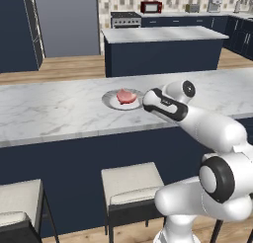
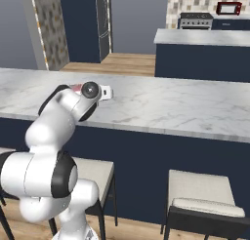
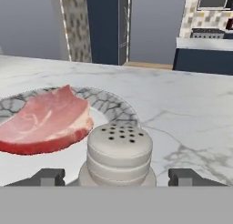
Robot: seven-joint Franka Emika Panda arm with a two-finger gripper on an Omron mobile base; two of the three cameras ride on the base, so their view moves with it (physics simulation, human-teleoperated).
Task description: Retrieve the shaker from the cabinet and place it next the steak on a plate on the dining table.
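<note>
Shaker (image 3: 119,152): lower centre of hand view, upright, just beside steak (image 3: 45,120), over plate (image 3: 111,107) rim.
Gripper (image 3: 118,176): fingers wide either side; no contact, so no grip.
Reason: placement spot reached on dining table (image 1: 49,113).

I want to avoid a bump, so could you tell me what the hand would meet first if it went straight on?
The shaker, standing upright between the fingertips at the plate's rim, comes first, though depth is unclear.

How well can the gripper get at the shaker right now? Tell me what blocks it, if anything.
Probably yes. In the hand view the shaker stands upright between the fingertips of the gripper, at the plate rim beside the steak. Nothing stands between. The fingers are not touching it.
</note>
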